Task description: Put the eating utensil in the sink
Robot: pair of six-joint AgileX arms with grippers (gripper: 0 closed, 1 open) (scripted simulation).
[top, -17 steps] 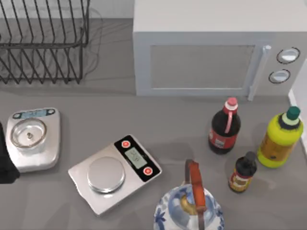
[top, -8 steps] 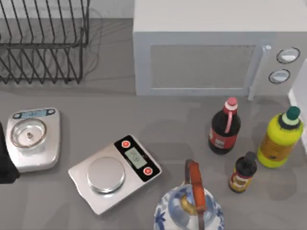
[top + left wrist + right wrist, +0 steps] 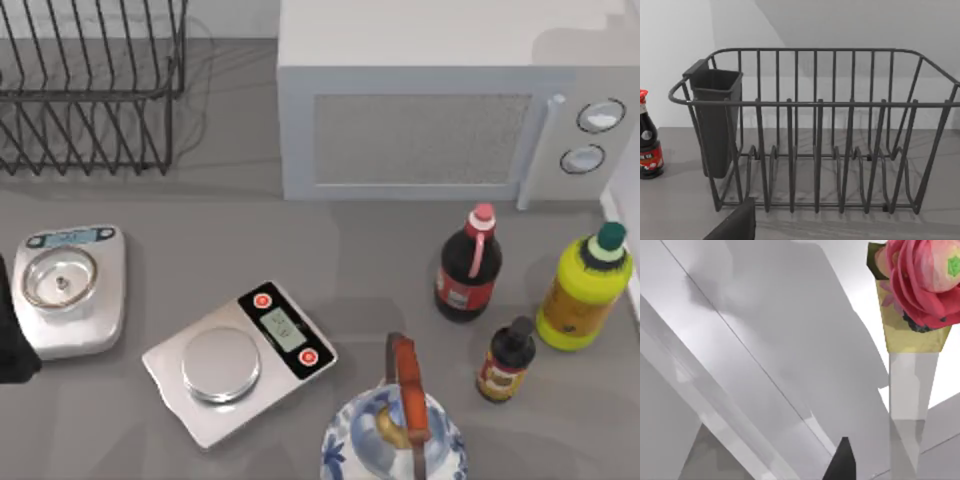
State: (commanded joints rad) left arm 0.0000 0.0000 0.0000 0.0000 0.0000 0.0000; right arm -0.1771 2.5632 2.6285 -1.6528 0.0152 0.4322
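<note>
Top view gives you a grey worktop (image 3: 380, 250) with a wire dish rack (image 3: 90, 90) at far left, a microwave (image 3: 440, 110) at far centre and right, two kitchen scales, one at left (image 3: 70, 290) and one nearer the middle (image 3: 240, 360), three bottles at right (image 3: 468, 265), (image 3: 585, 290), (image 3: 505, 360), and a blue-patterned kettle (image 3: 395, 440) at the near edge. You will find no fork, spoon or knife among these, and no sink either, so where the utensil lies from either arm, and how its long axis runs, cannot be told yet. Your left arm (image 3: 12, 330) sits at the left edge beside the left scale; its wrist view faces the dish rack (image 3: 815, 130), with a dark cutlery holder (image 3: 715, 120) clipped to one end, whose inside is hidden from you, and the red-capped bottle (image 3: 647, 145) beyond. That holder is a fair guess for the utensil, which would make the left arm the nearer one, but treat it as a guess. A dark tip of the left gripper (image 3: 737, 225) shows, and a dark tip of the right gripper (image 3: 840, 462) shows in its own wrist view, near pale panels and a vase of pink flowers (image 3: 915, 305); whether either pair of jaws is open or closed cannot be told
</note>
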